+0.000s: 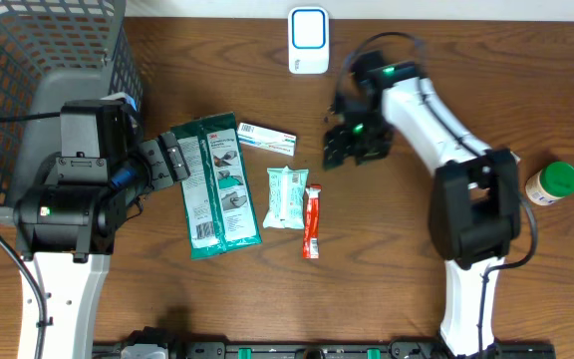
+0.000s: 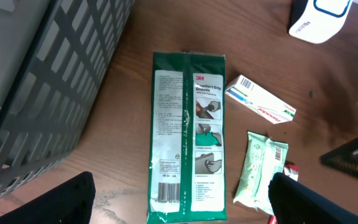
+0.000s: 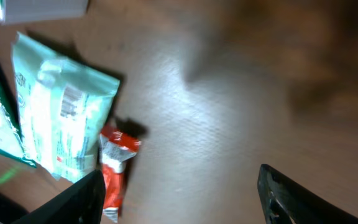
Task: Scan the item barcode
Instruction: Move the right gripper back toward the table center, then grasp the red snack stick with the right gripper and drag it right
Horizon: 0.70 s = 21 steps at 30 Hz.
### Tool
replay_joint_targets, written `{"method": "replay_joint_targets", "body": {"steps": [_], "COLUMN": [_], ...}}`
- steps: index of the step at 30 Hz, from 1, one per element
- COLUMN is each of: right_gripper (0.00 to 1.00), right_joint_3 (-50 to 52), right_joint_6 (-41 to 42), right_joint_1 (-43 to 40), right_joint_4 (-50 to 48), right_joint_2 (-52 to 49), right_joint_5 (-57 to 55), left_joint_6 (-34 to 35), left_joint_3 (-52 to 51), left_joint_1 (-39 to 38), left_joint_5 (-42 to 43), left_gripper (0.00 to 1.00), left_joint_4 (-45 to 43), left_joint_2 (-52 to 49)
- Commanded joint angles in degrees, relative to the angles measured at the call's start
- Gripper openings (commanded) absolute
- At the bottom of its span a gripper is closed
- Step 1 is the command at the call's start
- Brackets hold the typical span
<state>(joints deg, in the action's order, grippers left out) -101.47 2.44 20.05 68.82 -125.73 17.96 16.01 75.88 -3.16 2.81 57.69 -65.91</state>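
Note:
A green 3M glove pack (image 1: 212,184) lies flat left of centre; its barcode (image 2: 169,191) faces up near its lower end. My left gripper (image 1: 172,160) stands open at the pack's left edge, and in the left wrist view the left gripper (image 2: 182,202) straddles the pack's barcode end without touching it. My right gripper (image 1: 349,145) hovers open over bare wood, right of a red sachet (image 3: 114,162) and a pale green wipes pack (image 3: 61,118), holding nothing. A white and blue scanner (image 1: 308,40) stands at the back edge.
A small white box (image 1: 267,137) lies between the green pack and the right gripper. A grey mesh basket (image 1: 28,60) fills the back left corner beside the left arm. A green-lidded bottle (image 1: 551,183) stands at the far right.

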Motion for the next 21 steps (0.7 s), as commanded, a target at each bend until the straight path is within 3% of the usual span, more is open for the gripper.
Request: {"method": "replay_joint_targets", "body": {"steps": [1,6,10,15,18,21], "right_gripper": [0.73,0.68,0.56,0.56,0.58,0.58], "right_joint_3": [0.3,0.3,0.3,1.3,5.6,15.8], "right_joint_6": [7.3,8.3,8.9,11.9,15.8,17.5], "right_joint_1": [4.3,7.8,9.9,13.4,15.5,16.0], "right_joint_4": [1.7,4.9,8.0,7.0,4.2,-8.0], "right_joint_2": [0.6,0.6,1.6,6.2,9.2,12.3], "right_joint_5": [-8.2,-8.5,-8.5,-11.8,-15.8,-14.0], "left_joint_6": [-1.2,-1.2,-1.2,-1.2,-1.2,-1.2], "left_joint_3": [0.5,0.5,0.5,0.5,0.5,0.5], "left_joint_1": [0.1,0.1,0.1,0.1,0.1,0.1], "left_joint_5": [-0.5,-0.5,-0.5,-0.5,-0.5,-0.5], "left_gripper": [0.9,0.9,0.9,0.9,0.9,0.9], "left_joint_4": [0.1,0.1,0.1,0.1,0.1,0.1], "left_joint_2": [0.0,0.0,0.0,0.0,0.0,0.0]}}
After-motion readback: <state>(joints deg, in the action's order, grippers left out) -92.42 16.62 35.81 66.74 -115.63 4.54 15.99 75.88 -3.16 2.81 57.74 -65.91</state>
